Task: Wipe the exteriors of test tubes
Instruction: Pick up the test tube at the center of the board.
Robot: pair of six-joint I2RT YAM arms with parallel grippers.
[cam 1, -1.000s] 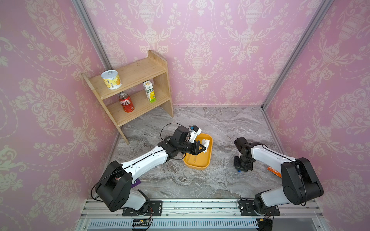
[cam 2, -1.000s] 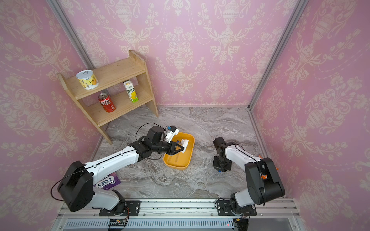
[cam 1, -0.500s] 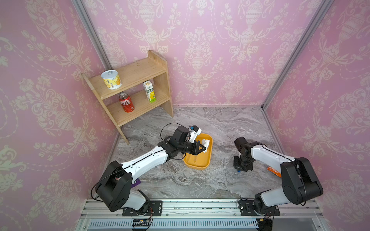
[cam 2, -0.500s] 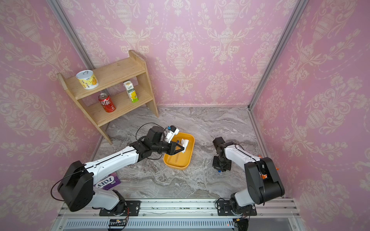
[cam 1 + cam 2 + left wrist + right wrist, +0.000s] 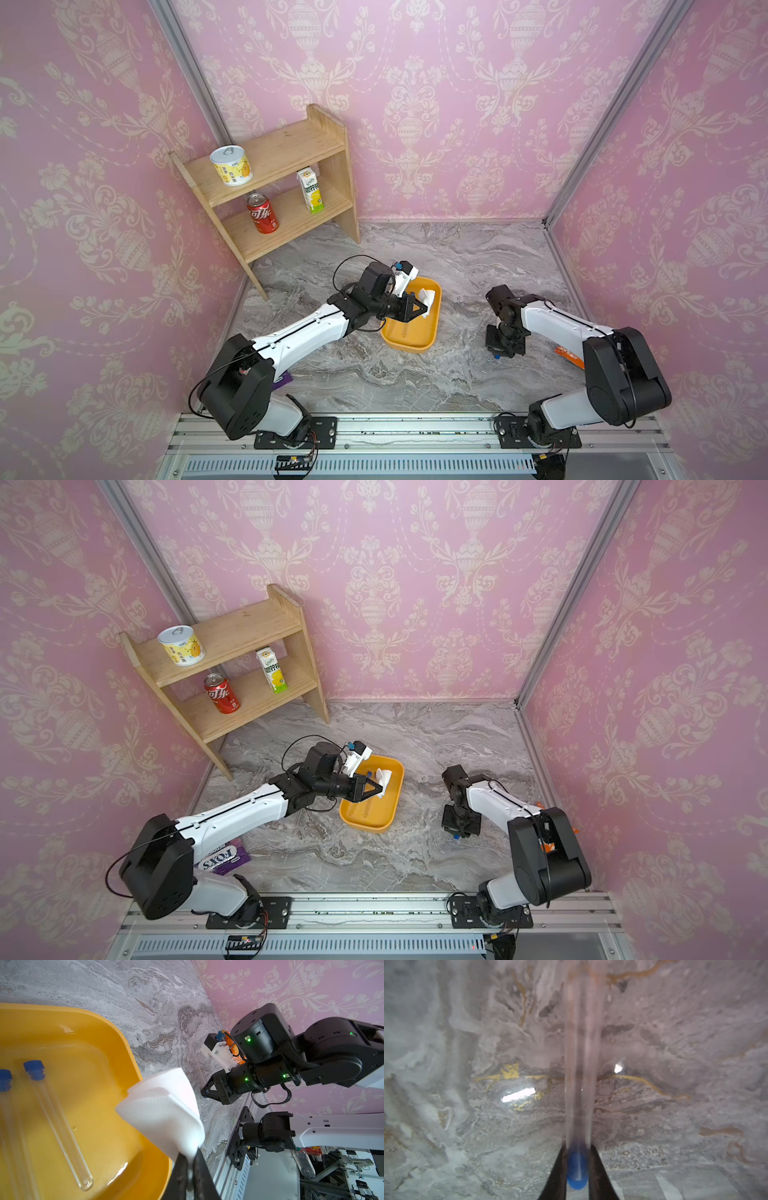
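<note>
R fingers (image 5: pixel 599 1176) pinch a long clear glass test tube (image 5: pixel 581 1053) at its blue-capped end, low over the grey marble counter (image 5: pixel 467 1126); can't tell if it's lifted clear. L fingers (image 5: pixel 202 1176) are pressed together on a folded white wiping pad (image 5: pixel 164 1113), held above the rim of the yellow plastic tray (image 5: pixel 112 1026), where two more capped tubes (image 5: pixel 60 1126) lie. Step, imo: pickup done, wipe not begun, pad & tube well apart. Next you'd need to bring them together w/ tube raised & steady, then run pad along its length.

Marble table (image 5: pixel 457 257) bare at back and front centre, yellow tray (image 5: pixel 409 347) mid-table, wooden shelf (image 5: pixel 286 149) filling far-left corner
</note>
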